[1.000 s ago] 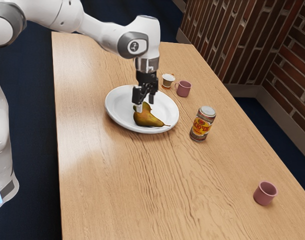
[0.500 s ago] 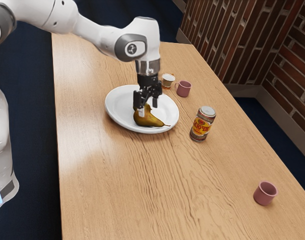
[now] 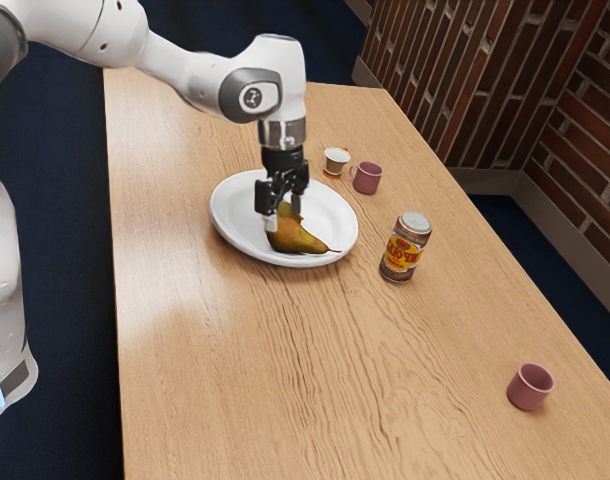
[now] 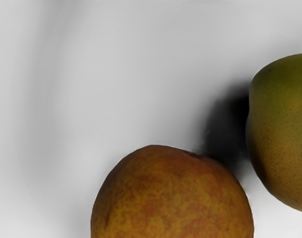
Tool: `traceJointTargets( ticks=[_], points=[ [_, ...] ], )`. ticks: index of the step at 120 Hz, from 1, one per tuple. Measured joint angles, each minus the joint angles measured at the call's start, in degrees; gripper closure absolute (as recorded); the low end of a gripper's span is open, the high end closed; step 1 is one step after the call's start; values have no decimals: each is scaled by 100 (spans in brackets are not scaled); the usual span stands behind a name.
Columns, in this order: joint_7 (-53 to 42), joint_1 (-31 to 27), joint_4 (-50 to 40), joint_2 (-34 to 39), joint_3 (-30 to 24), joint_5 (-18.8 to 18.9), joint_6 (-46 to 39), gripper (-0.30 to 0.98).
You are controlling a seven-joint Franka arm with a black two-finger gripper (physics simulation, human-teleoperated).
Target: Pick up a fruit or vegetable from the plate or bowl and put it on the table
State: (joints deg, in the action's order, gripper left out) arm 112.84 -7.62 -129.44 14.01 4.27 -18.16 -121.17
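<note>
Gripper low at the pear, jaws apart

Exterior view: the gripper (image 3: 283, 213) points down over the plate (image 3: 225, 222), its jaws standing apart — the pear (image 3: 303, 241) lies on that plate, on the table (image 3: 205, 350)

Wrist view: a rounded orange-brown fruit (image 4: 171, 198) at the lower edge — beside it a green-and-yellow fruit (image 4: 282, 134), both on a pale surface

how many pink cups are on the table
2. One pink cup stands by the small white cup, beyond the silver-topped can; the other pink cup is toward the exterior view's lower right. The white robot arm could hide another.
</note>
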Motion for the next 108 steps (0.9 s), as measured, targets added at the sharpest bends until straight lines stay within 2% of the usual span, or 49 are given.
traceJointTargets(
  ticks=[60,108],
  points=[
    [-120,-14,47,-327,12,3,-295,0],
    [-222,-34,49,-607,13,-139,-477,0]
  ],
)
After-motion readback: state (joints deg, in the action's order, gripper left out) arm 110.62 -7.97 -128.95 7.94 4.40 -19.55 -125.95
